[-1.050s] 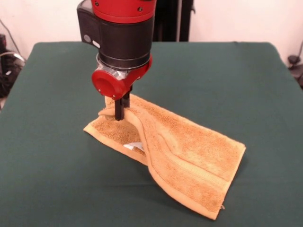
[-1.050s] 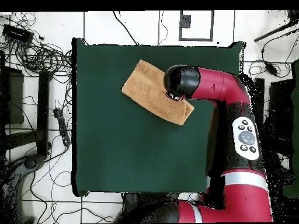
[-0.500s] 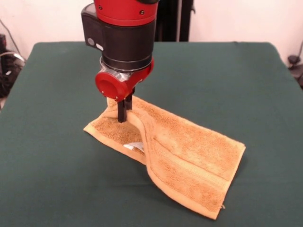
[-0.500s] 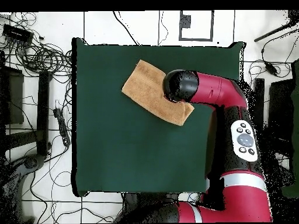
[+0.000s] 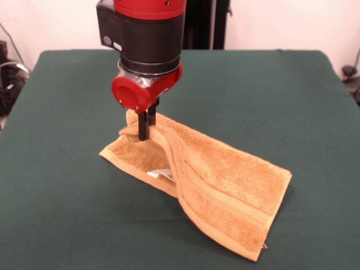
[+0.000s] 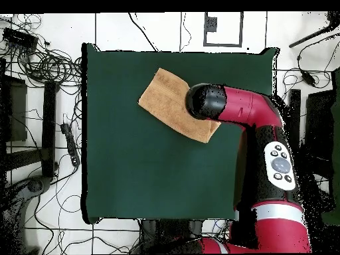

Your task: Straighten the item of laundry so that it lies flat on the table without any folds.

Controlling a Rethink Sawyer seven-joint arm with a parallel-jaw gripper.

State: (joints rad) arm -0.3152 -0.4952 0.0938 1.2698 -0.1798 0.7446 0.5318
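Observation:
The item of laundry (image 5: 225,185), an orange-tan terry towel, lies on the dark green table (image 5: 67,214), folded over itself. A raised ridge runs from its far left corner toward the near edge. A white label (image 5: 160,173) peeks out under the fold. My gripper (image 5: 145,128) points straight down at that far left corner and is shut on a pinched-up bunch of towel, held a little above the table. In the overhead view the towel (image 6: 166,99) lies slantwise near the table's (image 6: 153,172) top edge. The arm's wrist (image 6: 206,101) hides the gripper and the towel's right end.
The towel's near right corner (image 5: 260,253) lies close to the table's front edge. Cables and equipment (image 6: 40,60) crowd the floor left of the table in the overhead view. A dark stand (image 5: 205,22) rises behind the table's far edge.
The gripper has kept its height and the towel corner between its fingers has stayed with it. The rest of the towel has barely shifted. The arm's elbow swung a little.

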